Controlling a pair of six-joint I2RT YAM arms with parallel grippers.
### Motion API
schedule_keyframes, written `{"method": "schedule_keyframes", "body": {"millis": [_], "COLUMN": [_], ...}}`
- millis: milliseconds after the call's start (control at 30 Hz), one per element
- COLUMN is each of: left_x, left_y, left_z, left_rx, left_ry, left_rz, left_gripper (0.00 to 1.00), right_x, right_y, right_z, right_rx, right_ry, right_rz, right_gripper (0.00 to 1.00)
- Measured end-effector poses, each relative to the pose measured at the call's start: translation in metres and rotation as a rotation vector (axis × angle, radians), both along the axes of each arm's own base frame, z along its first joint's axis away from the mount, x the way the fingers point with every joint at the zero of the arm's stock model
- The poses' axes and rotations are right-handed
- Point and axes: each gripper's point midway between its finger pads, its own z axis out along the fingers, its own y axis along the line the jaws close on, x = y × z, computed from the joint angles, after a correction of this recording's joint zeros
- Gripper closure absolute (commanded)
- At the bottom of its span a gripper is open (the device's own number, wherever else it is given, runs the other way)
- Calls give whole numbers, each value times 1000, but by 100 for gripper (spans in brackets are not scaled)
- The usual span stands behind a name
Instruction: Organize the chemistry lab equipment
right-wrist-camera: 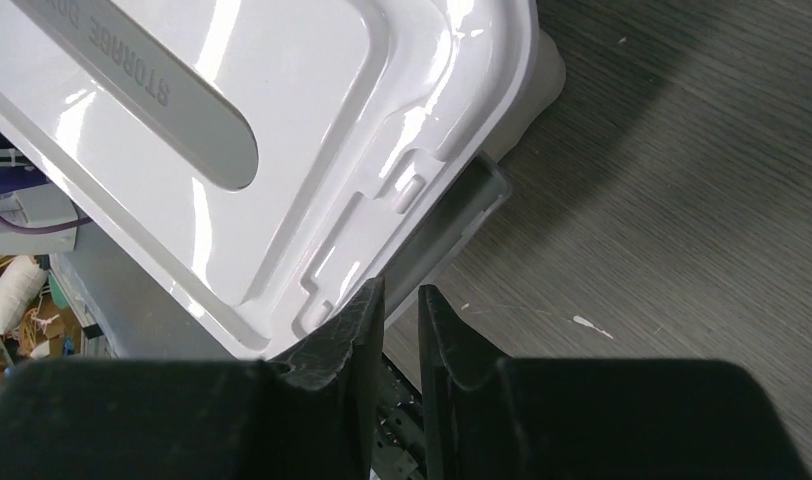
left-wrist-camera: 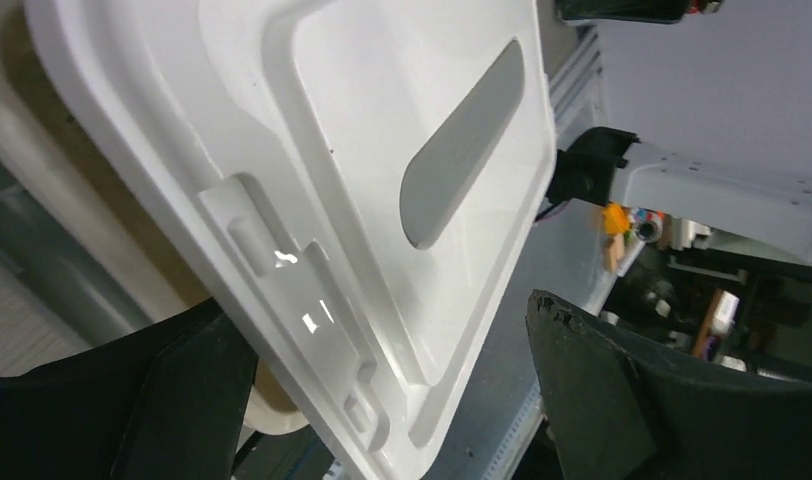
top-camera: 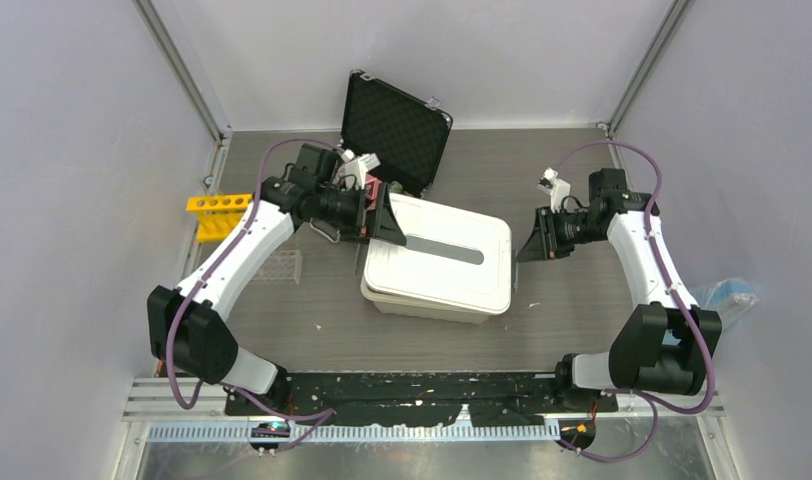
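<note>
A white storage box (top-camera: 422, 300) stands mid-table with its white lid (top-camera: 452, 250) lying on top, slightly askew. My left gripper (top-camera: 382, 215) is at the lid's left end, open wide. In the left wrist view that gripper (left-wrist-camera: 382, 320) has a corner of the lid (left-wrist-camera: 382, 150) between its spread fingers (left-wrist-camera: 602, 400). My right gripper (top-camera: 532, 240) hovers just off the lid's right end. Seen from the right wrist, this gripper (right-wrist-camera: 400, 290) is nearly shut with only a thin empty slit, next to the lid's edge (right-wrist-camera: 282, 180). A yellow tube rack (top-camera: 219, 215) and a clear tube rack (top-camera: 279, 265) stand at the left.
A black foam-lined case (top-camera: 394, 130) stands open behind the box. A grey latch (right-wrist-camera: 462, 215) sticks out under the lid's right edge. A bluish clear item (top-camera: 727, 295) lies by the right wall. Bare wood-grain table (top-camera: 562, 310) lies right of the box.
</note>
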Motion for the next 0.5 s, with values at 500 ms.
{"method": "schedule_keyframes", "body": {"millis": [500], "left_x": [29], "left_y": [67], "left_z": [-8], "left_rx": [375], "left_ry": [-274], "left_rz": [194], "left_gripper": [1], "right_x": [1], "right_y": [7], "right_z": [5], "right_rx": [-2], "right_ry": [-26], "right_rz": [42], "right_gripper": [75]}}
